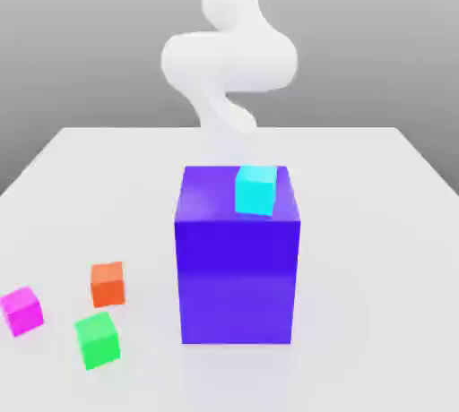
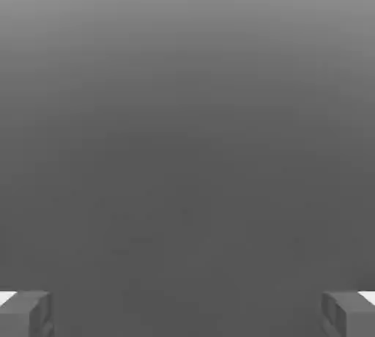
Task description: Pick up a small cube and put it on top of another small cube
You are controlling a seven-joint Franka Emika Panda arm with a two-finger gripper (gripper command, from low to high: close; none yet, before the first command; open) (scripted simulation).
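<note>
The small magenta-pink cube (image 1: 21,310) rests on the white table (image 1: 368,249) near the front, at the exterior view's far left. The small orange-red cube (image 1: 108,283) sits a short way to its right and slightly farther back; the two are apart. My white arm (image 1: 229,56) rises behind the big block, far from both cubes. In the hand view my gripper (image 2: 187,315) is open, its two grey fingertips (image 2: 26,313) stand wide apart, and nothing lies between them, just plain grey background.
A big blue-purple block (image 1: 238,258) stands mid-table with a small cyan cube (image 1: 256,190) on its top. A small green cube (image 1: 97,339) lies just in front of the orange-red one. The table's front edge is close to the magenta and green cubes.
</note>
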